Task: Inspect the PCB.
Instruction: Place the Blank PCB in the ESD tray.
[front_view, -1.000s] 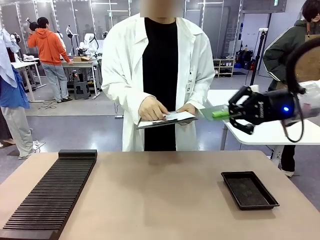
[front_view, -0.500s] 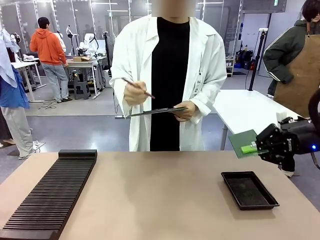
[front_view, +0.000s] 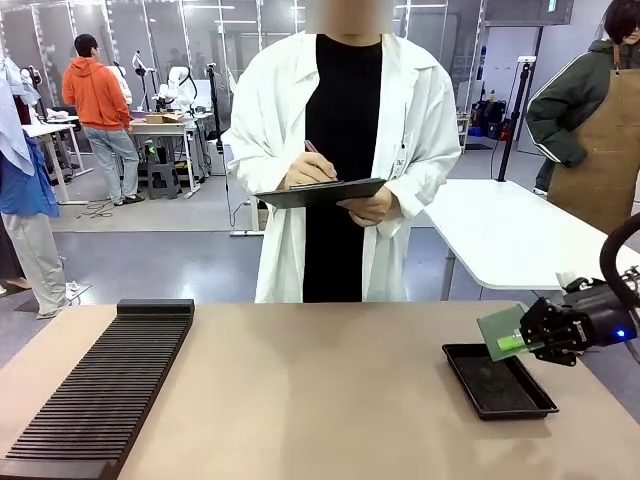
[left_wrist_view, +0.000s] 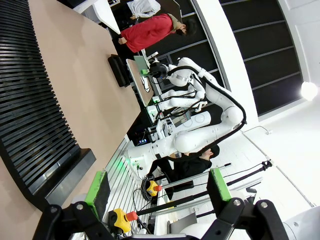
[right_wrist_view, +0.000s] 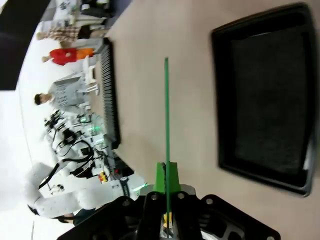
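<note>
My right gripper comes in from the right and is shut on the PCB, a small green board held tilted just above the far end of the shallow black tray. In the right wrist view the PCB is a thin green line edge-on between the green pads, with the tray to its right. My left gripper stands open with nothing between its fingers. A person in a white coat stands at the far side, writing on a dark clipboard.
A long black ribbed rack lies on the left of the tan table; the left wrist view has this rack along its left side. A white table stands behind at the right, with people farther off.
My right gripper has come down and back from the person with the PCB, to just above the tray. The person has raised the clipboard and is writing on it.
</note>
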